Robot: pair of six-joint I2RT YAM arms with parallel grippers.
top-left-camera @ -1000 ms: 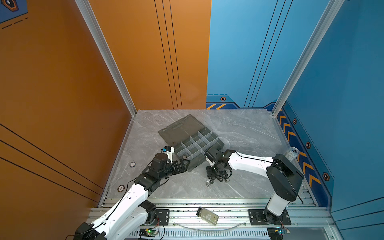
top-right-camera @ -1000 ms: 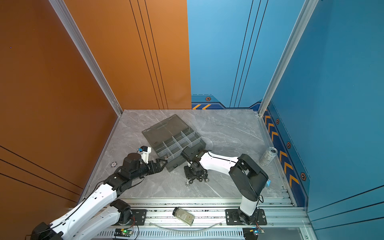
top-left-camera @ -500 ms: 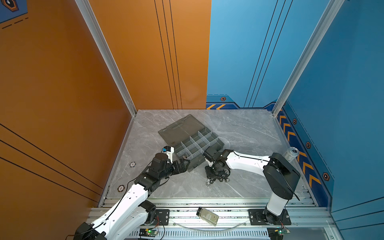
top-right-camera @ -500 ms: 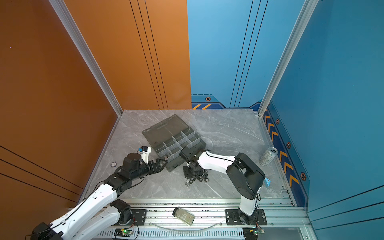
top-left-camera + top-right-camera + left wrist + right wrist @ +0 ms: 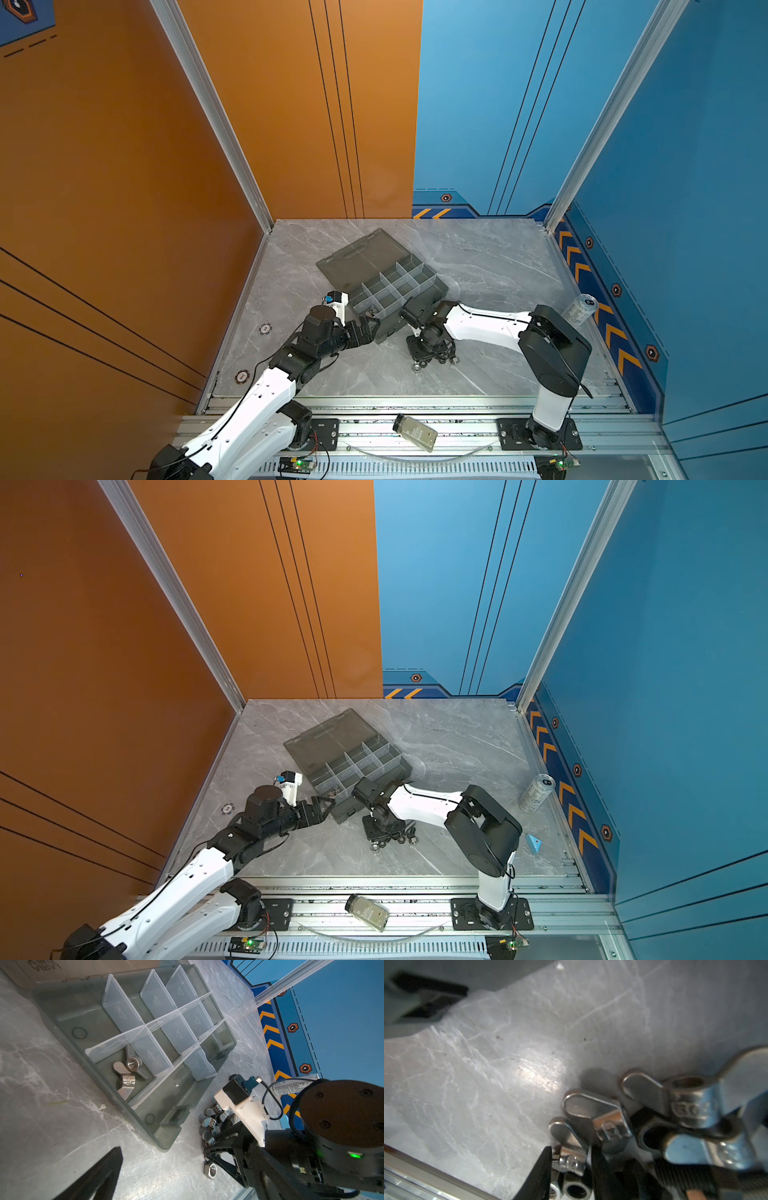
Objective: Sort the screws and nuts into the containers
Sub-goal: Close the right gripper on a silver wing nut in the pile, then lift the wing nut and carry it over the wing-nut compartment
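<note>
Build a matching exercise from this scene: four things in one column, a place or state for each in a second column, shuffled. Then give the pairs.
1. left gripper
2. right gripper
3. drink can
4. two wing nuts

A. standing near the table's right edge
B. lying in an organiser box cell
C. jaws wide open beside the box
D. jaws part open at the loose pile

Pairs: 1-C, 2-D, 3-A, 4-B

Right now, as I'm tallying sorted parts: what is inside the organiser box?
Two silver wing nuts lie in one cell of the organiser box. The other cells look empty; dividers veil some floors.
</note>
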